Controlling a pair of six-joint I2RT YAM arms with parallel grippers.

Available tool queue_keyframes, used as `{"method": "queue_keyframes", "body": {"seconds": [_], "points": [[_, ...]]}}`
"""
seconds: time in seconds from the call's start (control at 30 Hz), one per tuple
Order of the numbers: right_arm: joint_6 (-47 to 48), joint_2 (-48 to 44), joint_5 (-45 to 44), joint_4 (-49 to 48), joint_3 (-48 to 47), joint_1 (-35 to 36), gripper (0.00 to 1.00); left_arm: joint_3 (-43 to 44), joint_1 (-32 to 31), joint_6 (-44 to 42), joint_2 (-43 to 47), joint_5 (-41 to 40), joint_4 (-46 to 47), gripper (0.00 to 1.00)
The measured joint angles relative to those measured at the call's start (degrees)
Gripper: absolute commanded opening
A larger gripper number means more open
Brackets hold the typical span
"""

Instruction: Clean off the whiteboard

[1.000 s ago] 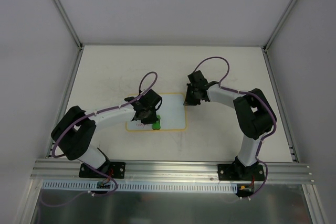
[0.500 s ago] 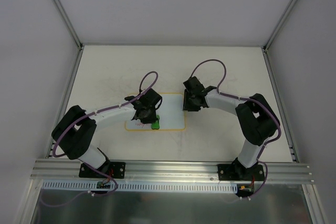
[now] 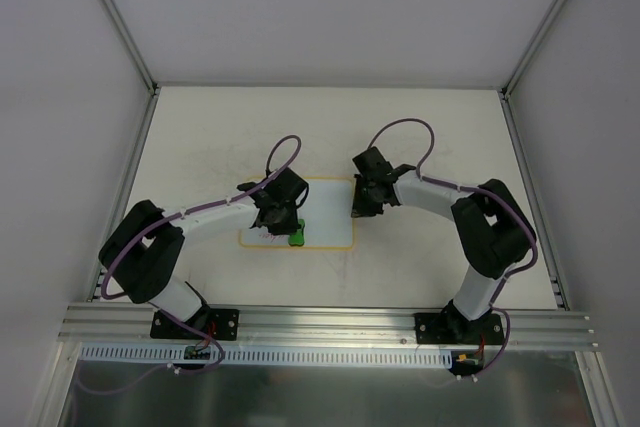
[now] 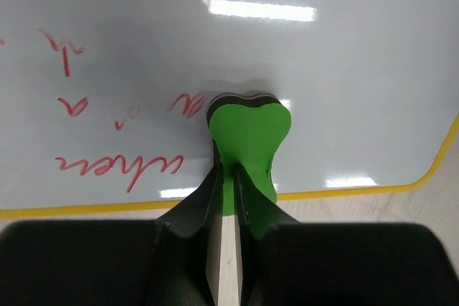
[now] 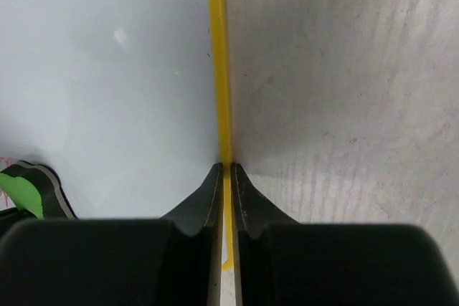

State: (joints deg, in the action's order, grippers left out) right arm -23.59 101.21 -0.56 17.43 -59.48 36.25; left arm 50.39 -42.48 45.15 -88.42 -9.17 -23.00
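One small white rectangular whiteboard with a yellow rim point(image 3: 325, 209) lies flat in the middle of the scuffed white table point(image 3: 200, 137), between the two arms. The left hand point(image 4: 226, 177) is clamped on the single green bone-shaped foam eraser point(image 4: 248, 128), which is pressed to the board beside red handwriting point(image 4: 118, 166). The right hand point(image 5: 224, 171) has its fingers drawn together, with the tips down on the board's yellow edge.
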Motion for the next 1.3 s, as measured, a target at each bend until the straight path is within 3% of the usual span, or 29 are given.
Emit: {"method": "queue_keyframes", "body": {"seconds": [0.33,0.7,1.0,1.3], "points": [[-0.6,-3.7,4.0,0.4,4.6,-4.5,0.05,-3.5,6.5,-1.5,3.5,0.2,0.7,0.00],[-0.1,-3.7,4.4,0.5,4.7,-4.7,0.05,-5.9,16.9,-4.3,6.3,1.2,0.2,0.00],[0.3,-3.7,4.5,0.5,4.7,-4.7,0.05,-5.2,16.9,-6.3,6.0,1.8,-0.1,0.00],[1.4,-4.4,2.9,2.2,4.8,-5.6,0.06,5.9,8.8,-8.5,-4.6,1.2,-3.7,0.00]]}}
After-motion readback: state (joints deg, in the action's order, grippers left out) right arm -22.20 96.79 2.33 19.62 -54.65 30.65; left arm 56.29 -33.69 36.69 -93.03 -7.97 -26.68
